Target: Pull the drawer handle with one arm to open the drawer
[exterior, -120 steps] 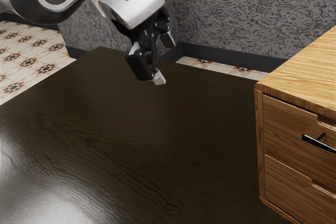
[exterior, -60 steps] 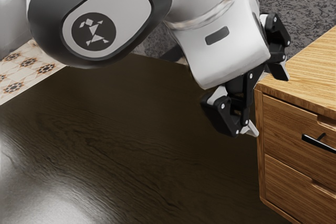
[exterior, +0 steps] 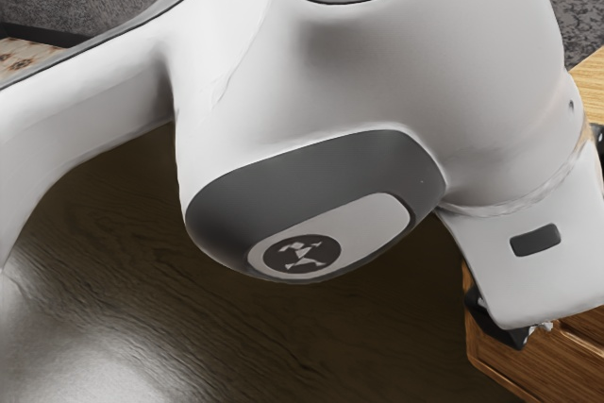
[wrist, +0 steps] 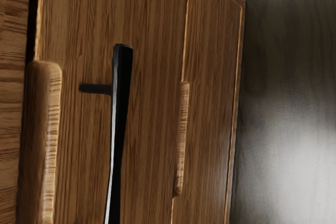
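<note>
Drawer front (wrist: 152, 51): light oak-grain panel, grain running along its length. Handle (wrist: 119, 129): slim black bar lying along the panel's middle, held off it by a short black post. Cabinet (exterior: 528, 370) sits at the exterior frame's lower right.

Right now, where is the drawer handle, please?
In the wrist view, the black handle sits on the wooden drawer front, with the dark table beyond it.

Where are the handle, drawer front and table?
handle (wrist: 119, 129), wrist view, middle of the black bar.
drawer front (wrist: 152, 77), wrist view, bare wood beside the handle.
table (exterior: 113, 280), exterior view, bare dark top.
</note>
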Motion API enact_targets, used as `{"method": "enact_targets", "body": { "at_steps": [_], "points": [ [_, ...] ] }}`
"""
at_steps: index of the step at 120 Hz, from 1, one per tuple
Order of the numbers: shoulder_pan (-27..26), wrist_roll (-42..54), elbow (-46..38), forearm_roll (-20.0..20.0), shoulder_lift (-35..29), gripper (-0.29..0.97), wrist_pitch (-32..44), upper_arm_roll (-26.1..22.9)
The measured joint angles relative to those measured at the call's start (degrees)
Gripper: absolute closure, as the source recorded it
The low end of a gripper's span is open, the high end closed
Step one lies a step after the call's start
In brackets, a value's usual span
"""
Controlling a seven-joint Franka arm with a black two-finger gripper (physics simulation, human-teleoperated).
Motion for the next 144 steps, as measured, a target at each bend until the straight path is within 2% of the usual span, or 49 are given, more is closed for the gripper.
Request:
{"method": "enact_targets", "body": {
  "at_steps": [9, 30, 76, 95, 109, 144],
  "points": [
    [-0.08, -1.52, -0.05, 1.25, 0.37, 0.09, 1.46, 0.11],
    [0.94, -4.51, 0.31, -0.48, 2.63, 0.22, 3.32, 1.26],
    [-0.78, -9.07, 0.66, -1.07, 4.74, 0.31, 5.1, 2.24],
    [-0.86, -10.46, 0.47, -1.04, 4.93, 0.49, 5.27, 2.35],
    [-0.77, -11.31, 0.13, -0.93, 4.42, 0.59, 5.35, 2.35],
    [-1.36, -13.3, -8.02, -1.97, -2.25, 0.68, 5.37, 2.32]
  ]
}}
